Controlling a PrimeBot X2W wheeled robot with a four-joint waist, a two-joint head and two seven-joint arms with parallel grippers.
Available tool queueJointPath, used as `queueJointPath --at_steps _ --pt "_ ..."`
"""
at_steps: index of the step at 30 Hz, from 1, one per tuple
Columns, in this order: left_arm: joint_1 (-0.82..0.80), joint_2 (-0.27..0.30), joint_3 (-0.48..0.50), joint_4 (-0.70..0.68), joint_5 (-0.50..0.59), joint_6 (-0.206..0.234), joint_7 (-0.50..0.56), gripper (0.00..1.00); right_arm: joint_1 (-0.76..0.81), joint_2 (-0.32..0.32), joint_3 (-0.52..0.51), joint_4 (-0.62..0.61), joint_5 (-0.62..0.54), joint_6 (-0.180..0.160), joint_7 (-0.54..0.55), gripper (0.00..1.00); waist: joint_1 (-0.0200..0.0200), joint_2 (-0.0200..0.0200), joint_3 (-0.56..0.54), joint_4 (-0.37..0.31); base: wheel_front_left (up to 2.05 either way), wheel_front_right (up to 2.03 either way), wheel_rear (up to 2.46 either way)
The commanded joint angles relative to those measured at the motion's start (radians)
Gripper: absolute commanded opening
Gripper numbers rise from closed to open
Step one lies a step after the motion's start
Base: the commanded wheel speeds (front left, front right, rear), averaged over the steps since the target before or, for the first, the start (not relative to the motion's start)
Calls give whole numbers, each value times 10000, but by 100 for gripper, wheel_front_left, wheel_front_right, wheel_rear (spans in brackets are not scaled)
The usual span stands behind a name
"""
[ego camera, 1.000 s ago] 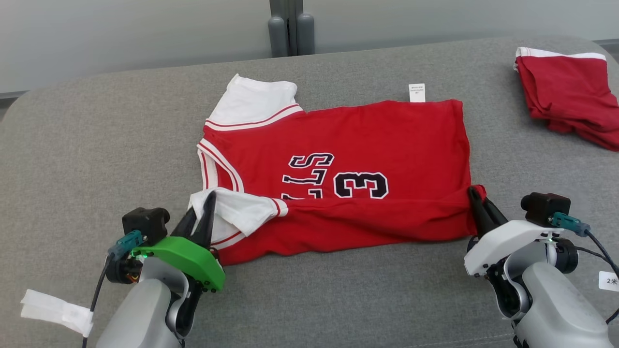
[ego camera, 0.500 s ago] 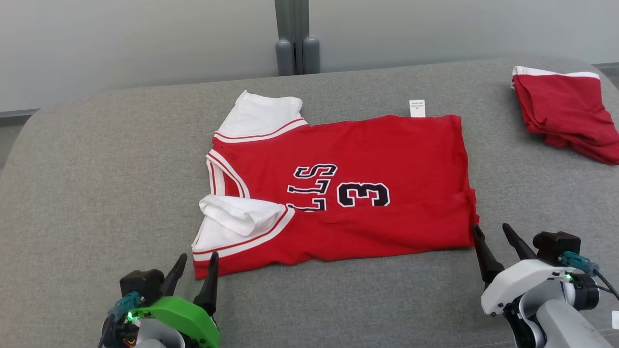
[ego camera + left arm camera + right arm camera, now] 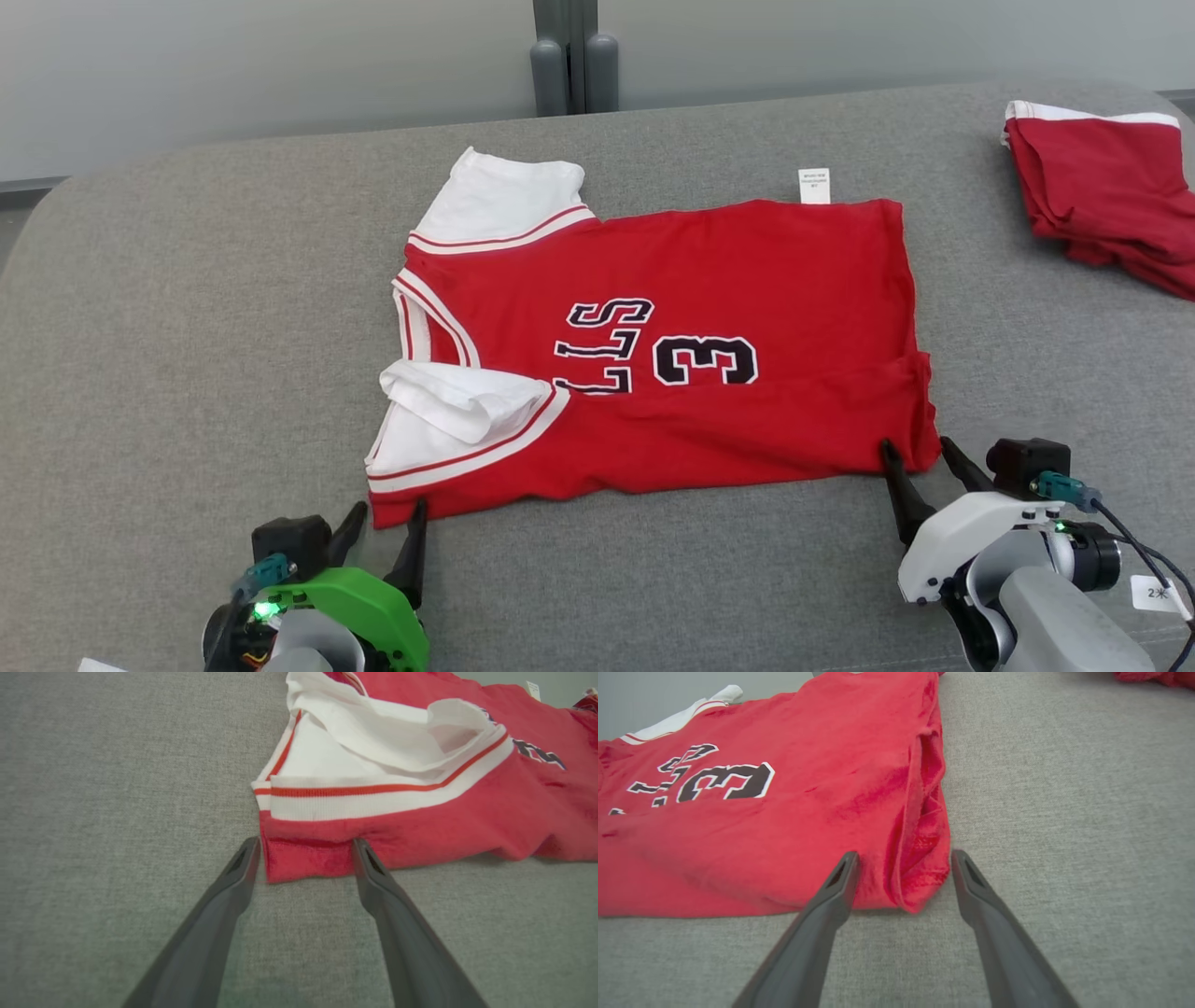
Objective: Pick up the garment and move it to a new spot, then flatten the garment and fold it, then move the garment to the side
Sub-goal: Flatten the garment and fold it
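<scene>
Having let go within the last second, the left end effector (image 3: 387,511) and the right end effector (image 3: 916,448) now stand spread wide, each straddling a near corner of the garment (image 3: 672,308); whether the tips brush the cloth is hard to tell. The garment lies released mid-way across the grey upholstered surface (image 3: 187,327), its near fold laid down, so that fold looks done, though the white sleeve (image 3: 457,401) stays bunched. Far right lies another red garment (image 3: 1102,205).
</scene>
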Motion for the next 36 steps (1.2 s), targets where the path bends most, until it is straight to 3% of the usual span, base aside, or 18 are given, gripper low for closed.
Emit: queueJointPath --at_steps 1,2,4,5,6,8,14,20,28,36 --pt "-240 20 47 177 54 56 -17 100 -166 36 59 139 92 -18 -27 87 0 -1 56 -6 0 0 0" --pt "-306 -37 94 286 1 68 -19 100 -229 58 81 222 123 -18 -29 66 0 -1 73 -7 0 0 0" --pt "-400 -109 82 725 -31 104 57 100 -321 121 147 400 214 -18 -32 42 0 -1 100 -19 0 0 0" --pt "-493 -116 -13 944 46 75 73 100 -380 160 188 495 257 -18 -34 16 0 -1 110 -27 0 0 0" --pt "-576 -202 -30 1099 -35 42 67 50 -443 185 229 573 300 -18 -35 0 0 -1 119 -32 0 0 0" --pt "-651 -311 -112 1296 -162 -2 61 0 -516 208 267 620 353 -18 -36 0 0 -1 109 -26 0 0 0" --pt "-523 -277 -128 1044 -342 -72 -13 0 -178 162 181 356 485 -18 -38 0 0 -1 -283 36 0 0 0" --pt "500 57 426 -609 -130 -75 -22 0 660 64 14 -417 604 -20 -34 0 0 -1 -995 167 0 0 0" --pt "2436 230 866 -2699 156 376 -27 0 1781 -100 143 -1495 753 -18 -35 0 0 -1 -1352 220 0 0 0" --pt "4028 159 796 -3565 56 792 16 0 2960 -238 -310 -2031 1263 -20 284 0 0 -1 -1512 314 0 0 0"
